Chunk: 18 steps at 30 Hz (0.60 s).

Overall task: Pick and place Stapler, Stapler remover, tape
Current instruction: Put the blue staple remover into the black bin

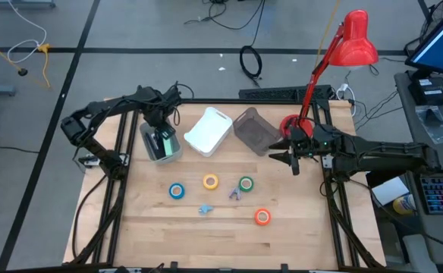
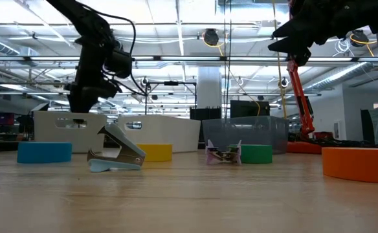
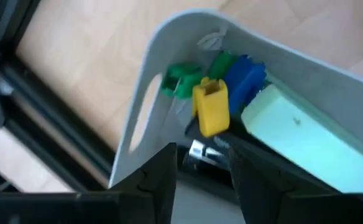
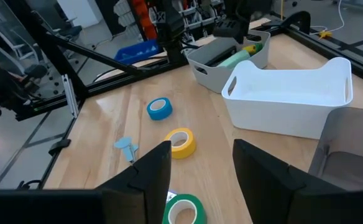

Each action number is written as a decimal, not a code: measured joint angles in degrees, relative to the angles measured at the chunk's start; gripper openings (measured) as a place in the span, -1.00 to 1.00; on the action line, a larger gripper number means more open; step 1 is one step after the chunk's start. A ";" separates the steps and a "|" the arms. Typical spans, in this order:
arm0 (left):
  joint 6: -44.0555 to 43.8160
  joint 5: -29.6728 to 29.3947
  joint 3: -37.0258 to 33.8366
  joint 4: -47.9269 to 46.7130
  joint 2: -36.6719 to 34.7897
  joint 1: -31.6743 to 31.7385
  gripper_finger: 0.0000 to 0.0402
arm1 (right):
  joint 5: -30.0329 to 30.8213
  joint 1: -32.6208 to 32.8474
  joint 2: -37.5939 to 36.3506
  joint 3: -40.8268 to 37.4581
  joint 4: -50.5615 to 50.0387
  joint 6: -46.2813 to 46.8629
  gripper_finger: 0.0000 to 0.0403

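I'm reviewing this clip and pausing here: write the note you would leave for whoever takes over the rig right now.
Left gripper: open, over the grey bin at the table's back left; a pale green stapler and coloured pieces lie inside.
Right gripper: open, empty, held high near the dark bin.
White bin: nothing seen inside.
Left on the table: blue tape, yellow tape, green tape, orange tape, and a blue staple remover and a pink one.
Done: stapler binned. Left: tapes, removers.
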 joint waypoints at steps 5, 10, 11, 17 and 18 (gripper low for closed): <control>-6.24 2.33 5.55 -7.46 -0.31 -0.12 -0.26 | -0.02 0.00 0.00 0.00 0.00 0.49 -0.18; -8.61 6.96 7.98 -8.30 -3.26 -2.69 -0.26 | -0.02 0.00 0.00 0.00 0.00 0.63 -0.17; -9.09 7.59 8.06 -8.17 -4.21 -3.60 -0.26 | -0.02 0.00 0.00 0.00 0.00 0.63 -0.17; -16.70 9.59 8.14 -6.32 -9.75 -11.89 -0.26 | -0.02 0.02 0.00 0.02 0.00 0.63 -0.18; -18.24 9.63 8.14 -6.23 -10.47 -13.56 -0.26 | -0.03 0.02 0.02 0.02 0.00 0.63 -0.18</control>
